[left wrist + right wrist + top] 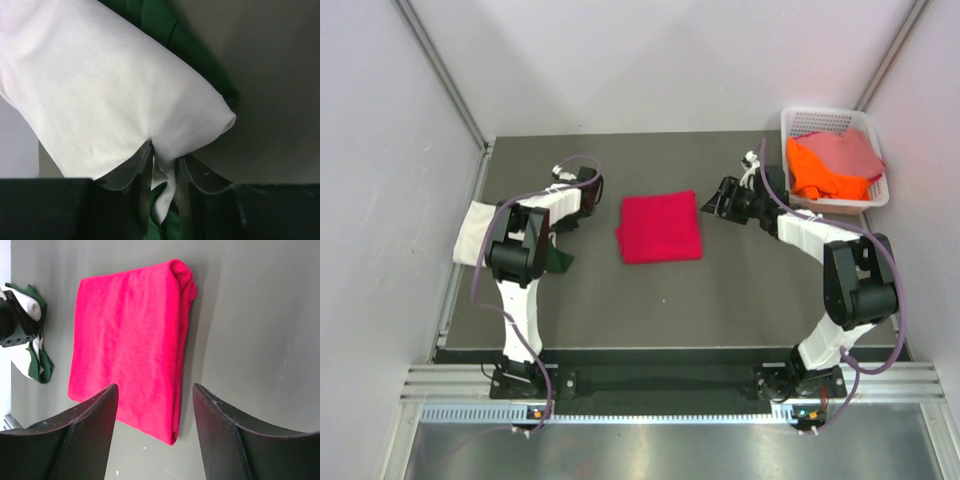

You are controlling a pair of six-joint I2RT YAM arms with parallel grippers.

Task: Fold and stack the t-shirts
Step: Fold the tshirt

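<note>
Matte dark-grey flat tabletop [740, 290], plain pale-white enclosure walls [650, 60] on three sides, ribbed aluminium rail [660, 385] along near edge, even diffuse light.

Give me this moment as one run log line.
left hand: pinching white t-shirt | right hand: open, near folded red t-shirt | basket: orange t-shirt, pink t-shirt

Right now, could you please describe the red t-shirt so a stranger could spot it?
Start at the dark table, then look to its middle. The red t-shirt lies there alone, folded into a flat square; the orange t-shirt and pink t-shirt sit heaped in the white basket at the far right corner.
</note>
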